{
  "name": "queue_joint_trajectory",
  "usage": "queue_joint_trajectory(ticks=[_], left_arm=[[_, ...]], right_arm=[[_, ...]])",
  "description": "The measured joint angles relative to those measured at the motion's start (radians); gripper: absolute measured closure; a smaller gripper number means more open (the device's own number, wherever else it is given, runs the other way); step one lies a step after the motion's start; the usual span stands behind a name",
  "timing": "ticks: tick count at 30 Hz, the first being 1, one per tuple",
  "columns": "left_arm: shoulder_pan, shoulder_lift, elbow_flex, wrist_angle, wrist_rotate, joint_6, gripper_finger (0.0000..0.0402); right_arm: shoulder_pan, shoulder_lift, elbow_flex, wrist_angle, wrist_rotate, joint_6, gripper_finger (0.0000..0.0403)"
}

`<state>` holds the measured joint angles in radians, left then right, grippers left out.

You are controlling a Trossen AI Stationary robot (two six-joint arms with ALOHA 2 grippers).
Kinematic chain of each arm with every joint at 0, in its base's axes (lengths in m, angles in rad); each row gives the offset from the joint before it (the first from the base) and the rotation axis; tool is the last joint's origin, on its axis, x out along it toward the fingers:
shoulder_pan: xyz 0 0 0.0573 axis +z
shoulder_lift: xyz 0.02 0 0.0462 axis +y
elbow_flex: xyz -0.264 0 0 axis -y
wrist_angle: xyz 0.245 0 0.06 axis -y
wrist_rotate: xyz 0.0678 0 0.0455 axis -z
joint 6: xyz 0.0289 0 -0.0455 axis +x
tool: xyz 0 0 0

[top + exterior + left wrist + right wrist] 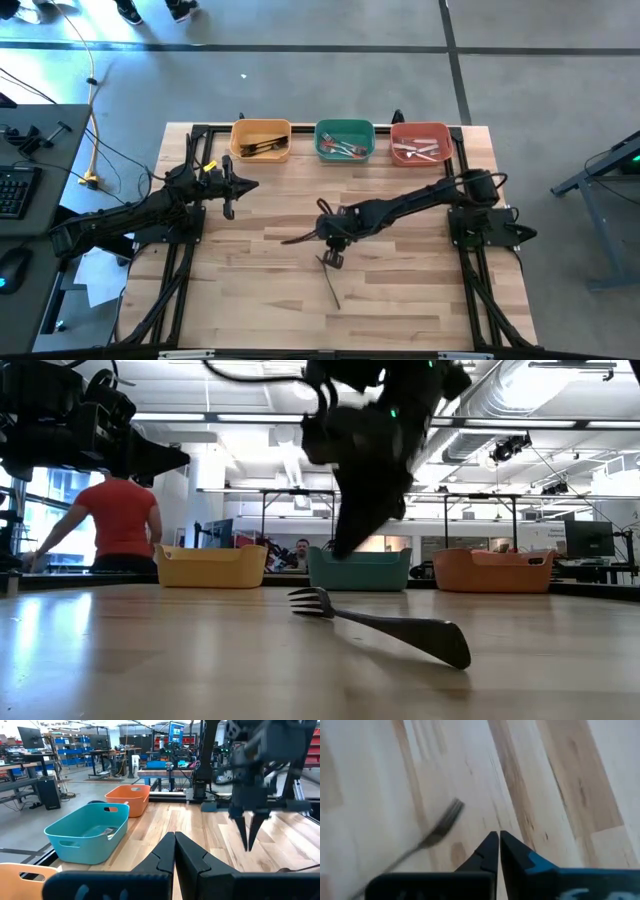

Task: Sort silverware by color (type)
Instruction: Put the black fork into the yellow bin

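Fork (385,622) lies nearest the low camera, flat on the desk (400,300), dark handle, tines up-curved.

Right gripper (331,258) hangs at desk centre, fingers pressed together, holding nothing. Fork sits just at its 6 o'clock in the high view, apart from the fingertips.

Handling guess: light, rigid, thin and low-profile, smooth metal head likely slippery. Best bet is pinching across the narrow handle mid-length, fingers straddling it; a flat lie means fingertips must scrape the wood.

Farther out, at 12 o'clock: yellow bin (261,140), teal bin (345,140), orange-red bin (421,142), moulded plastic, rounded rims, each already carrying utensils.

Left gripper (228,210) waits at 9 o'clock, also closed and empty.

Desk is pale butcher-block planks.
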<state>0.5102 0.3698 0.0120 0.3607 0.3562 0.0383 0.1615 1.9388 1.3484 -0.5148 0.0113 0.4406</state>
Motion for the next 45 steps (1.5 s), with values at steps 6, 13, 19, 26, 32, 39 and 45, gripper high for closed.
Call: queue_joint_trajectory(ticks=[6, 13, 19, 26, 32, 39, 45], left_arm=[[0.0, 0.0, 0.0, -0.002, -0.001, 0.0, 0.0401], [0.0, 0.0, 0.0, -0.001, -0.002, 0.0, 0.0401], [0.0, 0.0, 0.0, -0.006, -0.003, -0.002, 0.0401], [0.0, 0.0, 0.0, -0.016, -0.003, -0.007, 0.0401], [0.0, 0.0, 0.0, -0.019, -0.003, -0.008, 0.0401], [0.0, -0.004, 0.0, -0.021, -0.003, -0.009, 0.0402], [0.0, -0.04, 0.0, -0.033, -0.002, -0.011, 0.0401]], right_arm=[[0.041, -0.017, 0.03, -0.002, -0.014, 0.153, 0.0351], [0.109, 0.03, 0.03, 0.074, -0.031, 0.371, 0.0247], [0.111, 0.082, 0.03, 0.086, -0.03, 0.395, 0.0219], [0.094, 0.121, 0.03, 0.096, -0.014, 0.377, 0.0241], [0.08, 0.128, 0.03, 0.088, -0.003, 0.33, 0.029], [0.052, 0.125, 0.03, 0.074, -0.011, 0.165, 0.0392], [-0.023, 0.073, 0.031, 0.071, -0.001, 0.035, 0.0399]])
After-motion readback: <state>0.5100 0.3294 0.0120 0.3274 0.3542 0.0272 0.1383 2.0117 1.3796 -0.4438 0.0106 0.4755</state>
